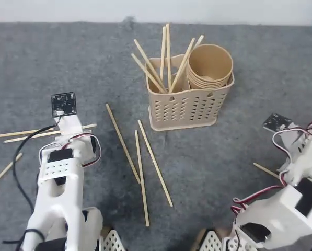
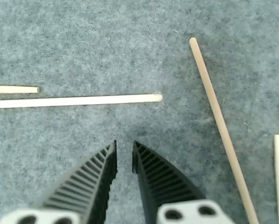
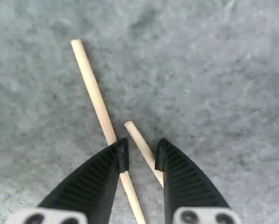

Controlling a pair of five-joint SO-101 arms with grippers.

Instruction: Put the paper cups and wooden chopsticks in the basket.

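Note:
A beige perforated basket (image 1: 184, 111) stands at the middle back and holds a stack of paper cups (image 1: 210, 65) and several upright wooden chopsticks (image 1: 166, 57). Three loose chopsticks (image 1: 141, 177) lie in front of it. My left gripper (image 2: 125, 145) hovers over the carpet at the left, open by a narrow gap with nothing in it; a chopstick's end (image 2: 130, 99) lies just beyond its tips. My right gripper (image 3: 141, 148) is low at the right, open, with a chopstick's end (image 3: 135, 136) between its fingers and a second chopstick (image 3: 93, 91) running under one finger.
Grey carpet covers the table. More chopsticks (image 1: 20, 134) lie at the far left, one (image 1: 4, 175) near the left edge. Another chopstick (image 2: 218, 126) runs beside the left gripper. A short length of chopstick (image 1: 265, 170) shows by the right arm.

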